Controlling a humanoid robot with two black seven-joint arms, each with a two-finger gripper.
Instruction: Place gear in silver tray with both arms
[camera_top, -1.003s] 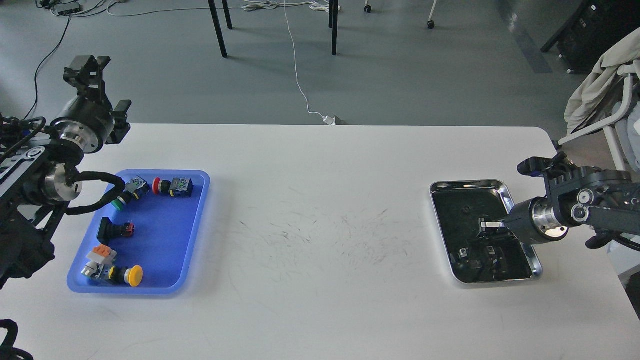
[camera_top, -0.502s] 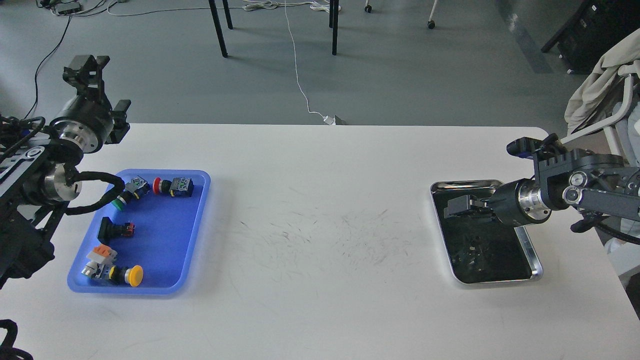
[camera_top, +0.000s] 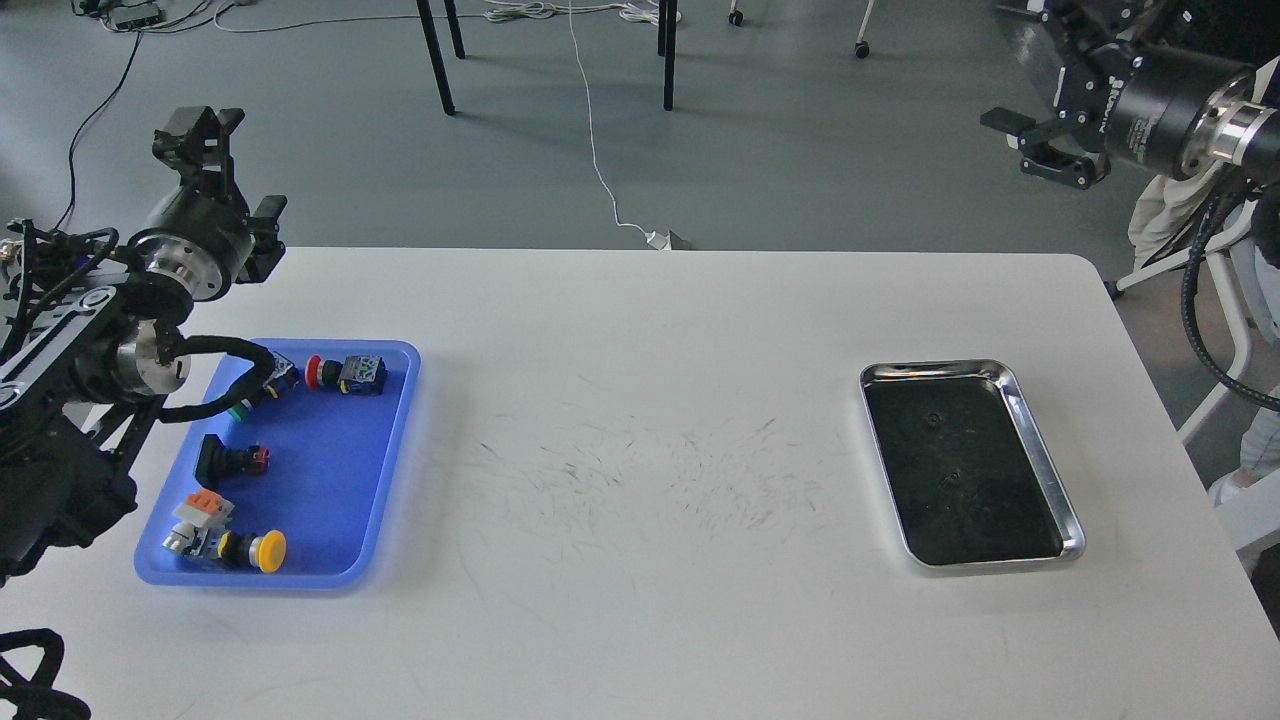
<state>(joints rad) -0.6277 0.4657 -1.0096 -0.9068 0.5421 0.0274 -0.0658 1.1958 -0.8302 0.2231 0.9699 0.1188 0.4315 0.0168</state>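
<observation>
Plainly, the gear sits in the blue tray (camera_top: 395, 395) on the bench (camera_top: 640, 620): small push-button switches, rigid plastic, probably light, best pinched across the squarish bodies rather than the rounded caps. The silver tray (camera_top: 1040, 455), well apart, looks empty. The left pincer (camera_top: 205, 135) hovers beyond the blue tray, seemingly released; the right pincer (camera_top: 1040, 140), raised, is open and empty.

Floor (camera_top: 800, 150): grey, smooth, evenly lit. White table (camera_top: 640, 620) filled the foreground, its top marked with fine dark scratches near the middle. Black furniture legs (camera_top: 436, 55) stood beyond it. A white cable (camera_top: 598, 160) trailed across the floor to a plug (beside the table's far edge). Beige cloth (camera_top: 1160, 205) hung over a white frame at right.
</observation>
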